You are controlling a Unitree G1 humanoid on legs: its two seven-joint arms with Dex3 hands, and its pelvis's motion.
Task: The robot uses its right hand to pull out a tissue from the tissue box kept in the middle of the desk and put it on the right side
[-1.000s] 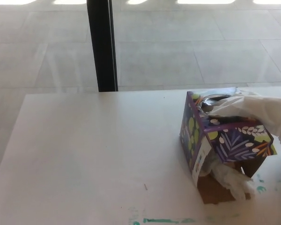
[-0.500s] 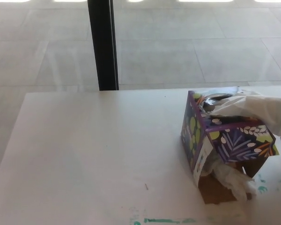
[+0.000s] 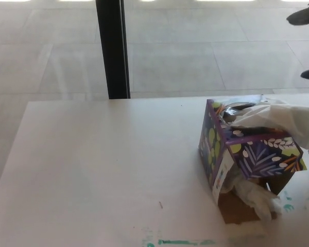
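right hand [image 3: 305, 15] well beyond tissue box [image 3: 247, 149]

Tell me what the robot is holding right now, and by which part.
Nothing visibly. The white tissue hangs untouched from the purple leaf-patterned cardboard tissue box; two dark shapes at the right edge touch nothing.

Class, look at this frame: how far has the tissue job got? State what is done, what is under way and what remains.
Done: nothing visible; the tissue drapes from the tissue box top, unpulled. Under way: dark shapes at the upper right edge may be a robot hand; too little shows to tell. Left: grasp, pull out, lay it on the table at the right.
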